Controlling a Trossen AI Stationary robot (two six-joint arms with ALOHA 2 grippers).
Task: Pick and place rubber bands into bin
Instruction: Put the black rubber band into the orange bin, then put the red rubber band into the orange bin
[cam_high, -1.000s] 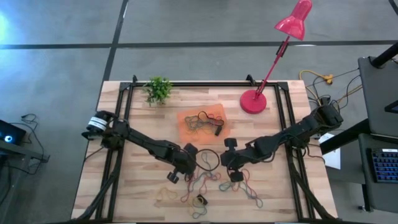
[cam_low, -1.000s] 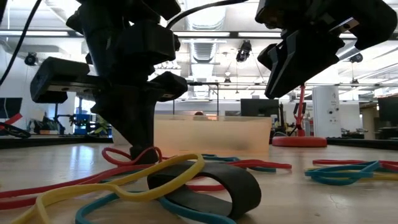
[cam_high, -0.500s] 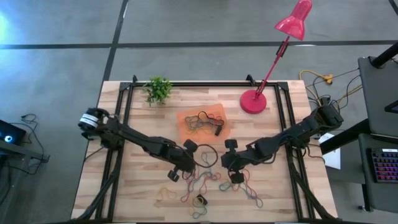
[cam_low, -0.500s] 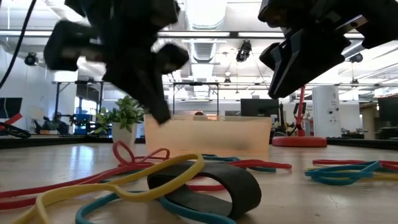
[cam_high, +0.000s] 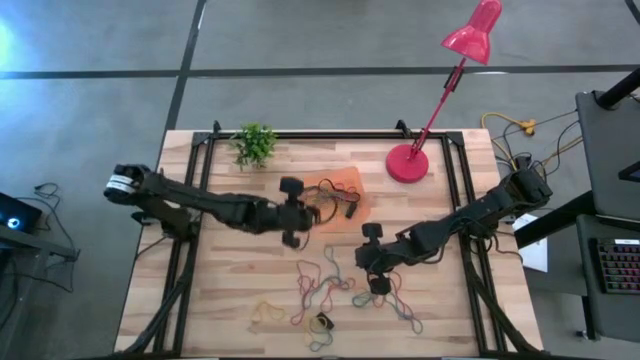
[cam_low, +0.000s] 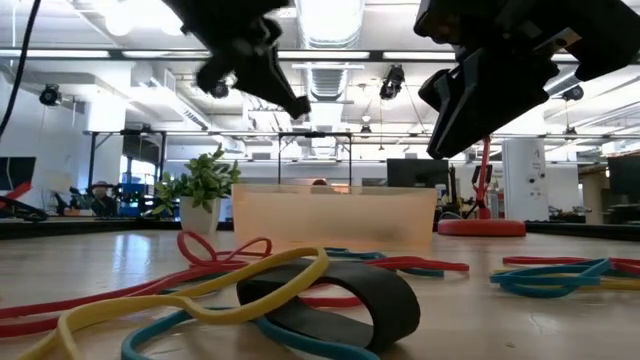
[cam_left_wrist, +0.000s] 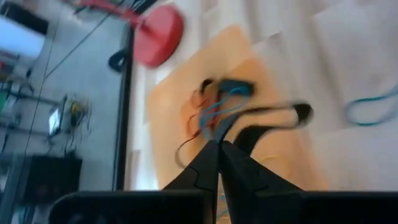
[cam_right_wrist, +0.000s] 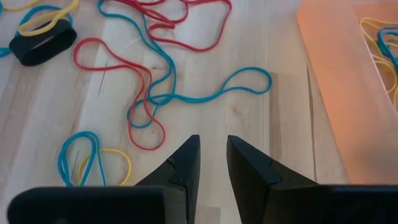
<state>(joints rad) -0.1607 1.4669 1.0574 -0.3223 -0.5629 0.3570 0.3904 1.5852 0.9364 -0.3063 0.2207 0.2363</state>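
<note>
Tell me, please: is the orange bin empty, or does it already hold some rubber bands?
Not empty. The bin already holds several rubber bands in the high view.

From above, the left gripper (cam_high: 300, 212) is at the left edge of the orange bin (cam_high: 352, 179), which already has several rubber bands inside, and a dark loop (cam_high: 322, 196) hangs from it over the bin. The right gripper (cam_high: 366, 262) waits over the wooden table (cam_high: 220, 290), above the loose rubber bands (cam_high: 322, 285) that lie in front of the bin. At the back of the table stand a small green plant (cam_high: 254, 143) and a pink lamp (cam_high: 408, 162).
</note>
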